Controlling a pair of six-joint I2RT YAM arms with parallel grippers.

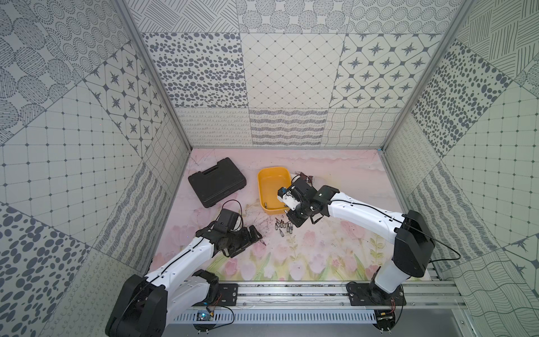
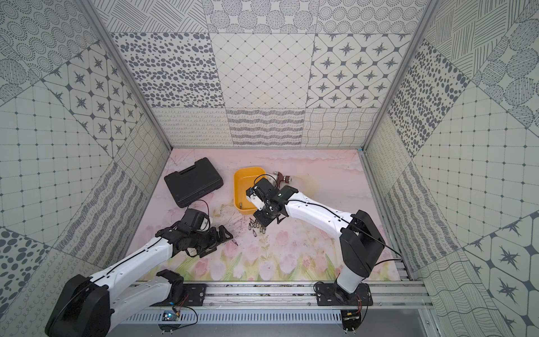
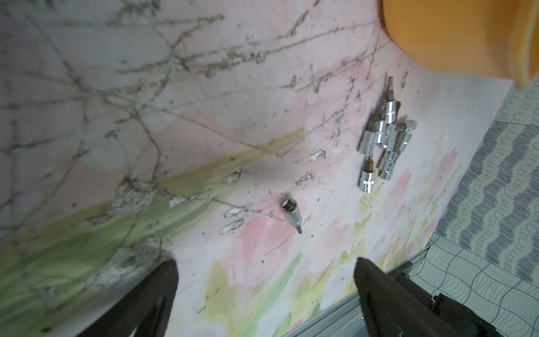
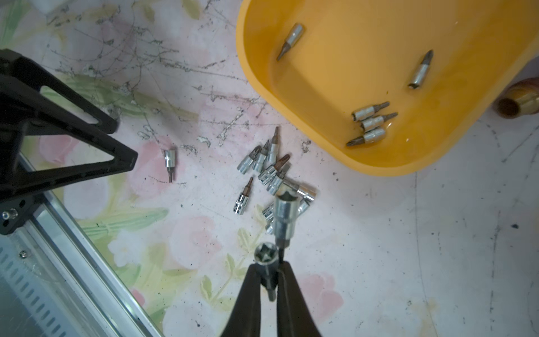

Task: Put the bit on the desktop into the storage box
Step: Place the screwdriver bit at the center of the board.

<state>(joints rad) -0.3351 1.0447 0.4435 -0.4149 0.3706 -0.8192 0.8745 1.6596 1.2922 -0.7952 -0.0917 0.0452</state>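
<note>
Right gripper jaws pinched on two held bits over desktop pile. Left gripper jaws spread near one lone bit, 8 o'clock of pile. Storage box, 12 o'clock, holds five stored bits.

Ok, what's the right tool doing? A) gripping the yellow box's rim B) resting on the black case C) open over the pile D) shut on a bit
D: the right wrist view shows the right tool shut with a bit pinched in it, clear of the storage box.
</note>
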